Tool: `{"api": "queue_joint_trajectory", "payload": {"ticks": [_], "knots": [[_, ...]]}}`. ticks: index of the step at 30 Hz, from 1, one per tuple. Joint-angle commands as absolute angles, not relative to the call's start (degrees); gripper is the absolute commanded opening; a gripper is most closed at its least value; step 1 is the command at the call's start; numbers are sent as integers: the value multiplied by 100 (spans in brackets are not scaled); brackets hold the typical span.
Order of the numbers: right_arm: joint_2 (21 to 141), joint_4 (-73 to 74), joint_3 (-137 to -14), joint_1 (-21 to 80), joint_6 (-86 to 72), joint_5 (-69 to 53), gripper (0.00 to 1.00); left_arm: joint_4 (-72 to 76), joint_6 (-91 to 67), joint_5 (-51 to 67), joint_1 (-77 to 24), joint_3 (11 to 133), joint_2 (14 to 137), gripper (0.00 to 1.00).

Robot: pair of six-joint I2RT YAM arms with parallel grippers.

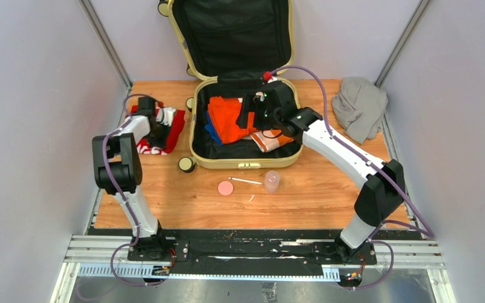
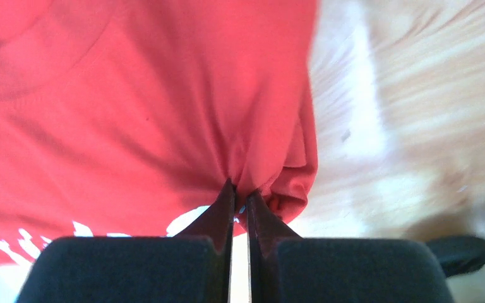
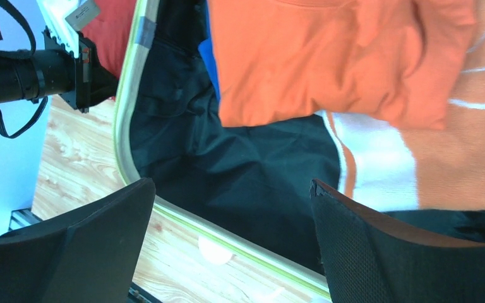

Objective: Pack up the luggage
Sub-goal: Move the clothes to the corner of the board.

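Note:
The luggage (image 1: 246, 163) lies open at the back of the table, its black-lined lid (image 1: 230, 38) standing up. An orange garment (image 1: 227, 117), a blue one (image 1: 209, 129) and an orange-and-white striped one (image 1: 268, 140) lie inside it. My right gripper (image 1: 247, 113) hangs open over them. In the right wrist view the right gripper (image 3: 233, 186) holds nothing, above the black lining (image 3: 227, 164) and beside the orange garment (image 3: 328, 57). A red garment (image 1: 164, 136) lies left of the luggage. My left gripper (image 2: 240, 192) is shut on a fold of this red garment (image 2: 132, 113).
A crumpled grey cloth (image 1: 359, 106) sits at the table's back right. In front of the luggage lie a pink disc (image 1: 225, 188), a thin white stick (image 1: 245, 181) and a small clear bottle (image 1: 271, 181). A suitcase wheel (image 1: 185, 165) juts out at the front left corner.

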State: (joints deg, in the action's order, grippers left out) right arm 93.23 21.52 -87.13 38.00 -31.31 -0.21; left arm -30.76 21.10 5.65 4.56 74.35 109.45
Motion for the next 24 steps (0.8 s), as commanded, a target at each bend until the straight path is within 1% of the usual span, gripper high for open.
{"api": "queue_joint_trajectory", "payload": {"ticks": [1,5,10,11,12,13,16,17,22,24], "knots": [[9584,1894,-8884,4154,-3663,-9,95,-4012,2635,991,1176,6750,10587,0],[9898,1693,-9034,4508,-4063,-52,96,-4378,3242,1109,1524,6168,9886,0],[10467,1670,-9433,5073,-4347,-86,95,-4912,3909,1068,1729,5520,9070,1],[10548,1682,-9485,5191,-4350,-88,95,-5009,4037,1006,1731,5405,8938,8],[10606,1699,-9508,5268,-4358,-77,95,-5090,4172,921,1726,5303,8793,23],[10625,1704,-9507,5317,-4349,-61,95,-5145,4295,830,1730,5201,8658,42],[10570,1700,-9342,5387,-4361,-10,95,-5142,4559,570,1734,5005,8220,94],[10518,1704,-9268,5388,-4366,-5,96,-5142,4544,613,1730,5040,8131,100],[10260,1672,-8924,5384,-4338,372,96,-5145,3874,1347,1634,5750,8133,100],[10172,1649,-8814,5382,-4320,443,97,-5118,3628,1349,1404,5987,8340,100]]}}
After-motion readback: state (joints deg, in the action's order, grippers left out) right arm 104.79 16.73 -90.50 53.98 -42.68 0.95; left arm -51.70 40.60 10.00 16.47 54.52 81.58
